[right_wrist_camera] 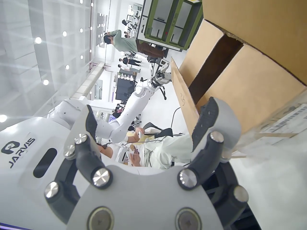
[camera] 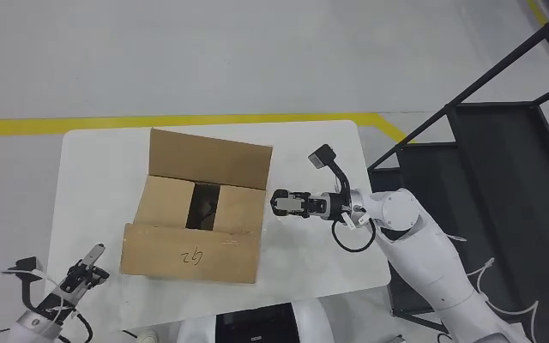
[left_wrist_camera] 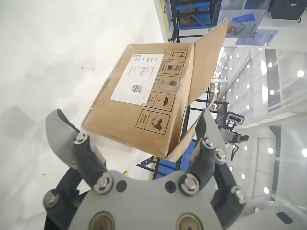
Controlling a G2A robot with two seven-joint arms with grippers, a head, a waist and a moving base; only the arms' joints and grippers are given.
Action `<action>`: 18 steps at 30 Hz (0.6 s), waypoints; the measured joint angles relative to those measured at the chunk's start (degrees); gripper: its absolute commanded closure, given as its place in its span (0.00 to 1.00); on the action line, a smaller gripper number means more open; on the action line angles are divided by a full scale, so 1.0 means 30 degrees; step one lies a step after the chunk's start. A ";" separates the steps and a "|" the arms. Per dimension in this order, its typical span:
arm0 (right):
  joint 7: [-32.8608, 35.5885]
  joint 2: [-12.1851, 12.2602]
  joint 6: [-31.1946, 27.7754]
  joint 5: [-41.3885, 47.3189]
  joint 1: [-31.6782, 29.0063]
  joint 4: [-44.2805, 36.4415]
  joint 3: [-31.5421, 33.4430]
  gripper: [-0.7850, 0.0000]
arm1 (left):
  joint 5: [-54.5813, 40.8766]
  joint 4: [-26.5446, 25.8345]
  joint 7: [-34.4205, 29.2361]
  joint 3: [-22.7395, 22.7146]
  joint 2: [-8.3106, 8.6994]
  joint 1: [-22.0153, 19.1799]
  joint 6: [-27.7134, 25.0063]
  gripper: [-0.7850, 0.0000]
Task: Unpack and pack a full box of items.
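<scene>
A brown cardboard box (camera: pixel 193 214) stands in the middle of the white table (camera: pixel 317 141). Its two long outer flaps stand open. Its two inner flaps lie nearly flat, with a dark gap (camera: pixel 204 207) between them. What lies inside is too dark to make out. My right gripper (camera: pixel 276 204) hovers open just off the box's right side, one finger (right_wrist_camera: pixel 211 113) close to the box wall (right_wrist_camera: pixel 251 89). My left gripper (camera: pixel 88 264) is open and holds nothing at the table's front left corner, well clear of the box (left_wrist_camera: pixel 144 92), whose labelled side faces it.
A black metal stair frame (camera: pixel 489 146) stands right of the table. A yellow floor line (camera: pixel 171 124) runs behind it. Bare tabletop lies to the right of the box and along the far edge.
</scene>
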 measured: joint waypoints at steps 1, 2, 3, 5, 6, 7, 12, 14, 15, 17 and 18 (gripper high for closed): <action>-0.0012 0.0004 -0.0002 -0.0030 -0.0039 0.0000 0.0007 0.00 | 0.0038 0.0029 -0.0083 0.0165 0.0015 -0.0103 0.0014 0.00; -0.0020 0.0011 -0.0006 -0.0068 -0.0089 -0.0001 0.0022 0.00 | 0.0090 0.0049 -0.0161 0.0364 0.0033 -0.0219 0.0081 0.00; -0.0023 0.0017 -0.0018 -0.0095 -0.0126 -0.0001 0.0039 0.00 | 0.0077 0.0055 -0.0205 0.0497 0.0045 -0.0296 0.0157 0.00; -0.0026 0.0031 -0.0066 -0.0114 -0.0223 0.0006 0.0092 0.00 | -0.0148 0.0048 -0.0515 0.0820 0.0075 -0.0424 0.0456 0.00; -0.0027 0.0037 -0.0071 -0.0112 -0.0260 0.0021 0.0116 0.00 | -0.0265 0.0035 -0.0747 0.0949 0.0092 -0.0449 0.0659 0.00; -0.0029 0.0042 -0.0065 -0.0098 -0.0294 0.0042 0.0137 0.00 | -0.0378 -0.0008 -0.1023 0.1062 0.0115 -0.0469 0.0917 0.00; -0.0021 0.0050 0.0101 0.0059 -0.0327 0.0195 0.0168 0.00 | -0.0567 -0.0485 -0.2323 0.1502 0.0273 -0.0612 0.2246 0.00; -0.0022 0.0049 0.0133 0.0058 -0.0284 0.0275 0.0156 0.00 | -0.0440 -0.0635 -0.2475 0.1837 0.0314 -0.0773 0.2513 0.00; -0.0049 0.0047 0.0156 0.0059 -0.0259 0.0322 0.0157 0.00 | -0.0371 -0.0676 -0.2493 0.2014 0.0329 -0.0863 0.2609 0.00; -0.0135 0.0043 0.0229 0.0102 -0.0201 0.0442 0.0188 0.00 | -0.0217 -0.0716 -0.2389 0.2417 0.0356 -0.1130 0.2737 0.00; -0.0175 0.0043 0.0244 0.0119 -0.0178 0.0497 0.0215 0.00 | -0.0184 -0.0715 -0.2280 0.2595 0.0363 -0.1269 0.2754 0.00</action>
